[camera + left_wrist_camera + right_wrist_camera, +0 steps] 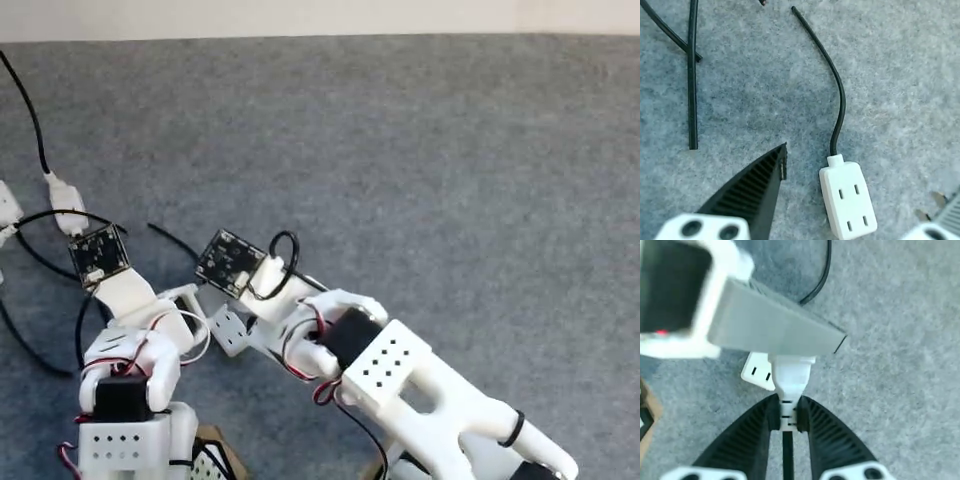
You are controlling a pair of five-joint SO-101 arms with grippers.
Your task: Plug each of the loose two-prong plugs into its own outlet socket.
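The right gripper [787,402] is clamping down tight on a white plug [790,372], and the plug's lead [787,450] is running back between its two black fingers. The plug is hanging in the air higher than the white outlet [756,372], not touching it. The prongs aren't going into a slot, and a grey finger [775,325] of the left arm is hanging across the outlet's far part.

The left gripper [865,172] is standing wide open and straddling the outlet. Its black finger [757,190] is hovering just beside the outlet, not touching it. The outlet's cord [837,85] is curving away from the outlet over the grey carpet [450,150]. A couple of loose black cables [691,75] are lying well apart from the outlet.
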